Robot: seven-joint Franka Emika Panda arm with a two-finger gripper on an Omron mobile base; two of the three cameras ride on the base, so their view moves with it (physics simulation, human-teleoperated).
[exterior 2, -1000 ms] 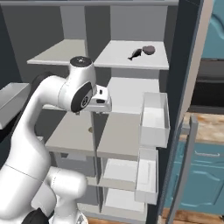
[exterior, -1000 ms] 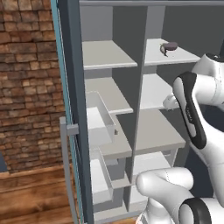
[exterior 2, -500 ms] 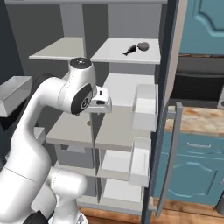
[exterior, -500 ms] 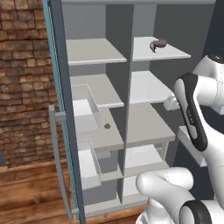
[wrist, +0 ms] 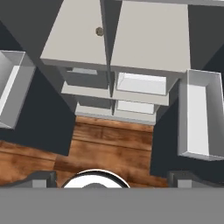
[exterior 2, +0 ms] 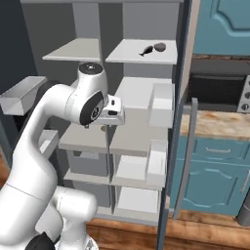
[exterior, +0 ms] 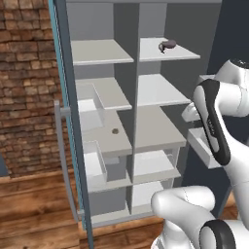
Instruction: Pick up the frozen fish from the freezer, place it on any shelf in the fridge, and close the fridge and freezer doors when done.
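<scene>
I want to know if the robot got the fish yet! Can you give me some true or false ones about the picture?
1. The frozen fish lies on the top shelf of the cabinet. True.
2. The jaws are holding the fish. False: in the hand view they stand wide apart with nothing between them.
3. A dark maroon lump sits right next to the fish. True.
4. Both cabinet doors are shut. False: both stand open and the pale grey shelves show.
5. The floor in front of the cabinet is white tile. False: it is brown wood.
</scene>
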